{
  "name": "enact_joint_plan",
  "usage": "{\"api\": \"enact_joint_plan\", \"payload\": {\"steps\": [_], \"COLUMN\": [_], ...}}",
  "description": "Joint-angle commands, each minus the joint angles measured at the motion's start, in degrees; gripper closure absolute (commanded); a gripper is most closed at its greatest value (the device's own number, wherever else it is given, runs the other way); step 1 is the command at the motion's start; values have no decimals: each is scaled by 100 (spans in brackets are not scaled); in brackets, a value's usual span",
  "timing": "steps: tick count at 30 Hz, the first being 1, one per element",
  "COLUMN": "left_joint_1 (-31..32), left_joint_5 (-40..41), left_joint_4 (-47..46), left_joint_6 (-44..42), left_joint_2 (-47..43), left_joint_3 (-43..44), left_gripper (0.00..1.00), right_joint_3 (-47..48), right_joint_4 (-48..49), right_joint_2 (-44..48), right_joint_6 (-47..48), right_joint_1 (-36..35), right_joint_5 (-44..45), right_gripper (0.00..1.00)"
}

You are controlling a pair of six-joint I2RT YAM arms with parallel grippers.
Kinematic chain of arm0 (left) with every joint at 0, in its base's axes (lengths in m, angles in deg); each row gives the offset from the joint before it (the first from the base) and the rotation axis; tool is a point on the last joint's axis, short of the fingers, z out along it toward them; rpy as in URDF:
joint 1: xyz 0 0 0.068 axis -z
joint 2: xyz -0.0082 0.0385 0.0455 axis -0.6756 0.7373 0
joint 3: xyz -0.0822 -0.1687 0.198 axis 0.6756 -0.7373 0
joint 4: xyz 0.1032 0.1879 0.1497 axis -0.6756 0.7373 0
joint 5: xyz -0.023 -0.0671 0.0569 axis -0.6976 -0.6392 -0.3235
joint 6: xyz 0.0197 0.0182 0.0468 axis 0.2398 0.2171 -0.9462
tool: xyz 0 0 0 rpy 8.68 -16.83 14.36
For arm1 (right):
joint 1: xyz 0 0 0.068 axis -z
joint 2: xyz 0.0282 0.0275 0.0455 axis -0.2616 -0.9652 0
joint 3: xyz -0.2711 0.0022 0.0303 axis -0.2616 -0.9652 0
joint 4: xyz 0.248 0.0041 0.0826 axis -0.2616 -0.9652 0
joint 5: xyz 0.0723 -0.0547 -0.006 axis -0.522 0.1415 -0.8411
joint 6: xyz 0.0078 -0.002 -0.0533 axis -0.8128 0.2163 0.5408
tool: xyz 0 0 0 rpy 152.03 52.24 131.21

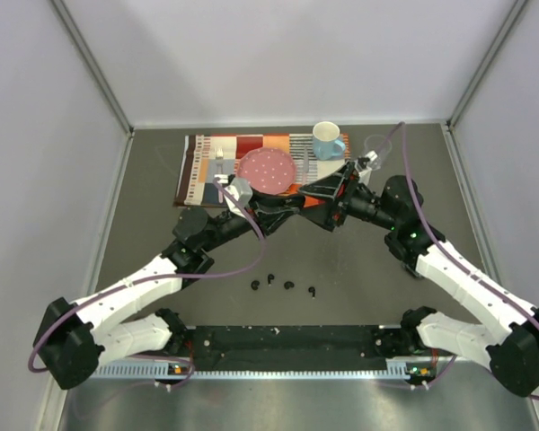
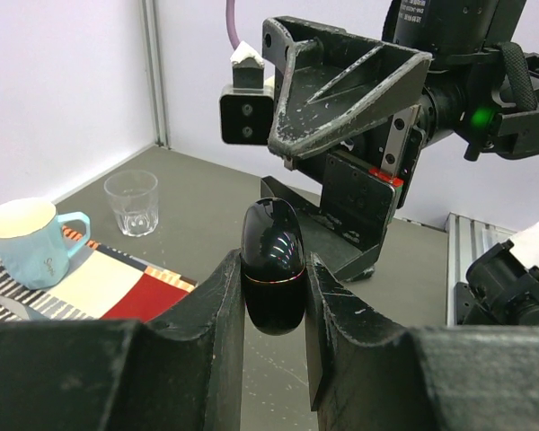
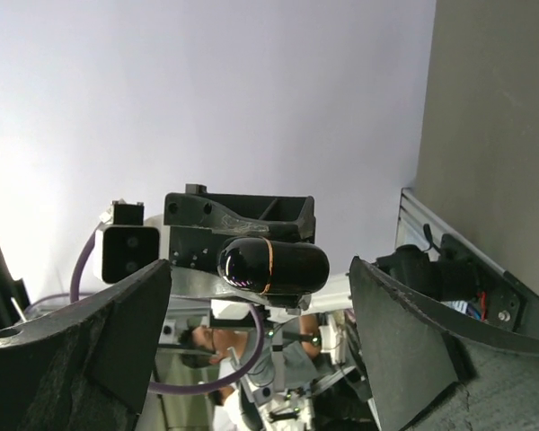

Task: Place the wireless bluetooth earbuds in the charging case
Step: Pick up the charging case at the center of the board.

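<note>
Several tiny black earbuds lie in a loose row on the dark table between the arm bases, one furthest right. They are out of both wrist views. My left gripper is shut on a glossy black oval charging case, closed, held up above the table. My right gripper is open and empty, facing the case from close range, its fingers spread wide either side of it without touching.
A patterned placemat at the back carries a pink plate and a light blue mug. A clear glass stands right of the mug. Mug and glass show in the left wrist view.
</note>
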Motion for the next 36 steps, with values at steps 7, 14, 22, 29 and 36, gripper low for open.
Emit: {"api": "enact_joint_plan", "payload": {"steps": [7, 14, 22, 29, 36], "left_joint_1": [63, 63, 55, 63, 63], "left_joint_5": [217, 130, 68, 164, 253], "left_joint_4": [-592, -610, -680, -829, -1365], "left_joint_6": [-166, -149, 18, 282, 449], "left_joint_2": [239, 283, 283, 310, 371], "left_joint_3": [25, 78, 8, -80, -282], "left_gripper": [100, 100, 88, 55, 42], "right_joint_3": [-102, -208, -331, -349, -462], "right_joint_4": [748, 1003, 1126, 1284, 1653], "right_joint_2": [-250, -303, -285, -215, -215], "right_joint_6": [-551, -674, -700, -753, -955], "right_joint_1": [-152, -152, -152, -152, -152], "right_joint_5": [-293, -275, -196, -143, -99], "right_gripper": [36, 66, 93, 100, 100]}}
